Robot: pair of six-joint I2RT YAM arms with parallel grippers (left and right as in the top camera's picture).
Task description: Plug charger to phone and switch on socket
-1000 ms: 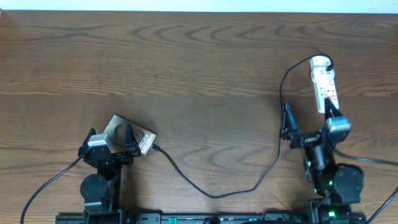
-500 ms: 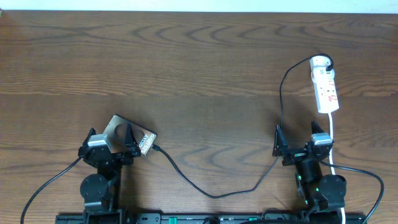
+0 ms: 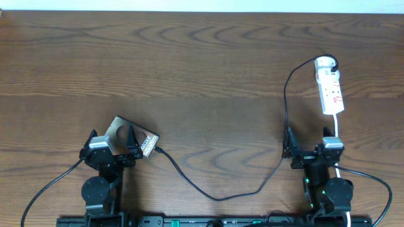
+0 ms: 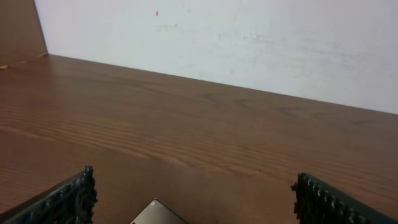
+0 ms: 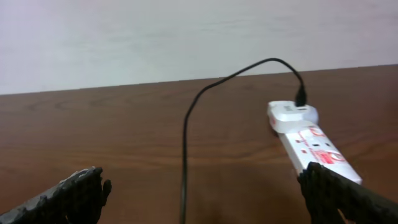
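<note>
The phone (image 3: 130,137), a grey-brown slab with a dark brown round patch and white lettering, lies at the lower left, tilted. Its corner (image 4: 155,213) shows between my left fingers. The charger (image 3: 218,197), a thin black cable, runs from the phone's lower right end across the table up to the socket (image 3: 330,87), a white power strip with red marks at the right. In the right wrist view the cable (image 5: 185,155) and the socket (image 5: 311,142) lie ahead. My left gripper (image 3: 112,144) is open over the phone. My right gripper (image 3: 307,150) is open and empty, below the socket.
A white cord (image 3: 336,135) runs from the socket down past my right arm. Thicker black arm cables (image 3: 47,189) trail at the lower corners. A white wall (image 4: 249,43) stands behind the table's far edge.
My right arm has drawn back from the socket toward the table's near edge and its gripper has stayed open. The left arm, phone and cable have not moved.
</note>
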